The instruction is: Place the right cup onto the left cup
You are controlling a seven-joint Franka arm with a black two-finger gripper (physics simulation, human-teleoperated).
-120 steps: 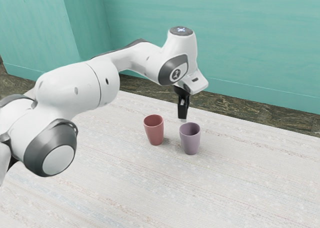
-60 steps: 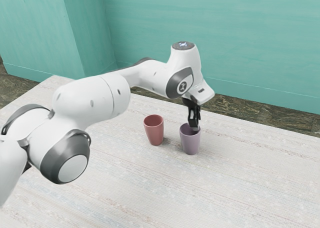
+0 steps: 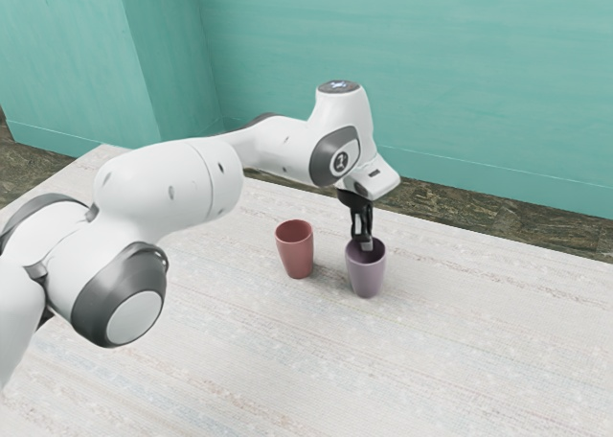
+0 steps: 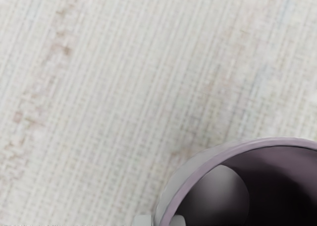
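The gripper is nearly closed, its 2 fingers parted by only about the thickness of a cup's wall and pinching the near-upright purple cup at the rim. In the wrist view, 1 fingertip is inside the cup and 1 is outside, with the rim between them. The purple cup is low at the table, mouth up, on the exterior view's right of the pair. Near it, well clear of the gripper, the red cup stands upright on the exterior view's left, mouth open. The 2 cups are apart. Beyond the table are a dark floor and a teal wall.
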